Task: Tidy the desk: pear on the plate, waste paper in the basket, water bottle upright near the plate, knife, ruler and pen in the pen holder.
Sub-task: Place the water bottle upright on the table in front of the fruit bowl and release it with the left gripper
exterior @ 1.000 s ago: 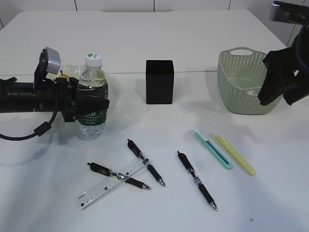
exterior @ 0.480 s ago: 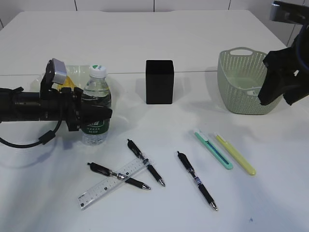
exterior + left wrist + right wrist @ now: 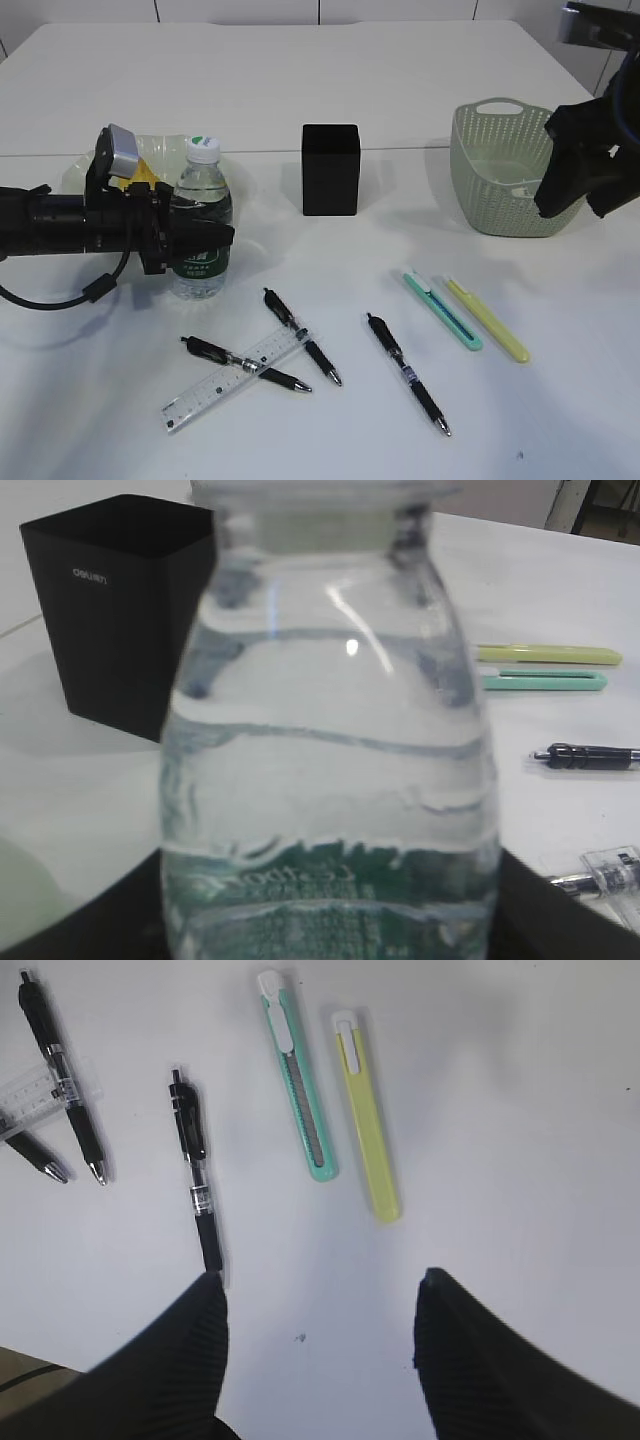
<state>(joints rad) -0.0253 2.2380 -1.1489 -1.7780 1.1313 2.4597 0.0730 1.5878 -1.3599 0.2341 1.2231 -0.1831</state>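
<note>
1. Since the earlier frame, the water bottle (image 3: 202, 222) has been carried right and set upright beside the plate (image 3: 82, 170), gripped by the left pincer (image 3: 205, 237).
2. The right pincer (image 3: 320, 1295) hangs open, empty.
3. Released off-balance, the bottle could topple.
4. Counted: three pens, two knives, one ruler (image 3: 236, 378).

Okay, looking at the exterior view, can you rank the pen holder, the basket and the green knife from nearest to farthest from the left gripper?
From the left gripper, shut on the water bottle at the left:
1. Pen holder, the black box just right of the bottle, toward the back.
2. Green knife, right of centre, nearer the front edge.
3. Basket, far right at the back.
</note>
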